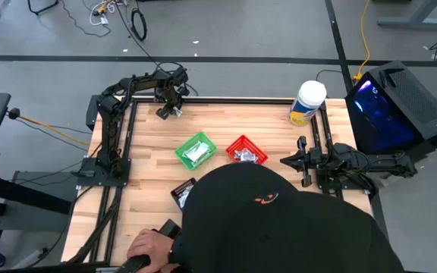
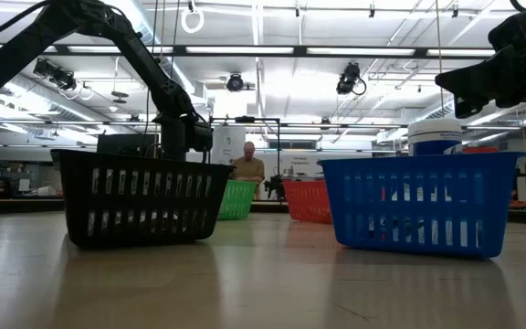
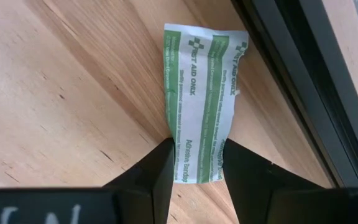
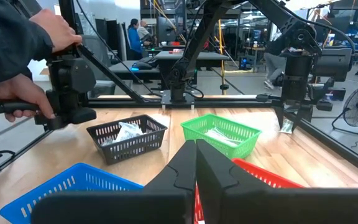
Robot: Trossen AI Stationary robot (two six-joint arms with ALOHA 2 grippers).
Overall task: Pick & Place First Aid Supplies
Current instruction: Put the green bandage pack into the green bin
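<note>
Left tool (image 3: 194, 163) is over the table's (image 1: 150, 144) eleven o'clock corner, jaws narrowed round a green-and-white bandage strip (image 3: 202, 99). The fingers (image 3: 157, 171) flank its near end; whether they're actually pinching it I can't tell. Probably heading for the green basket (image 1: 196, 149), where similar strips lie, toward the middle. Right tool (image 4: 195, 163) waits fully closed and empty at three o'clock.
</note>
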